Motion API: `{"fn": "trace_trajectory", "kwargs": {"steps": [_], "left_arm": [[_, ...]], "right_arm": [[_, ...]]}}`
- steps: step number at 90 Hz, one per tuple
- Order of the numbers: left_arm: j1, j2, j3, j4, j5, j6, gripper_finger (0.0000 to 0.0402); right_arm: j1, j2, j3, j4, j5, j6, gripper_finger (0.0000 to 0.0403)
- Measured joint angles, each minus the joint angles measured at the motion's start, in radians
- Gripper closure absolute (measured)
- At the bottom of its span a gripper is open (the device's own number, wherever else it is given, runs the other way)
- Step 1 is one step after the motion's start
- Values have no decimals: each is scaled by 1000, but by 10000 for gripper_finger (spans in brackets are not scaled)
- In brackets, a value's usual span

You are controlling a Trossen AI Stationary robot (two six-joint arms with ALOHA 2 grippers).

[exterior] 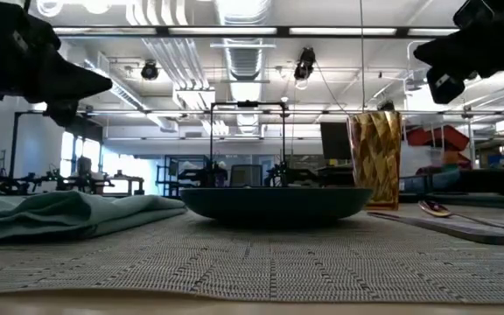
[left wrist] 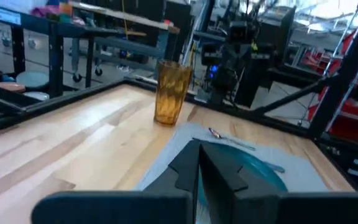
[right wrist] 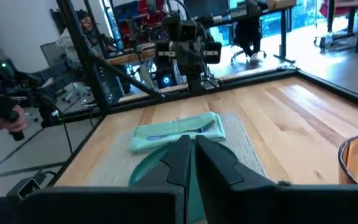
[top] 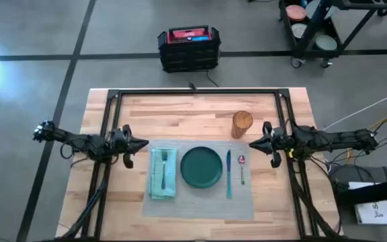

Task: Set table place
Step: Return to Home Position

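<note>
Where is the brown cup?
In the high view the brown cup stands upright on the wooden table, right of centre, at the grey placemat's far right corner, beyond the spoon and close to the right end effector.

Light plank table, black rail frame. Grey woven placemat lies flat, mid-table. Brown cup stands upright on bare wood beside its far right corner, seemingly just clear.

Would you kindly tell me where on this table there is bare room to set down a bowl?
Bare wood lies on the table between the back rail and the placemat, left of the cup; the mat's front strip is free too. Crowded: napkin, plate, knife and spoon side by side, left gripper and right gripper at the mat's back corners.
</note>
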Motion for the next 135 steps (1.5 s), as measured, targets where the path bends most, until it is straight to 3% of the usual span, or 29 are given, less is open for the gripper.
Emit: {"fn": "trace_trajectory", "kwargs": {"steps": [53, 89, 135], "left_arm": [[10, -12, 0, -6, 30, 30, 402], [10, -12, 0, -7, 27, 30, 402], [18, -13, -1, -8, 27, 74, 402]], "right_arm": [[0, 0, -123, 152, 0, 19, 394], [0, -5, -138, 158, 29, -13, 394], [0, -186, -139, 9, 61, -35, 394]]}}
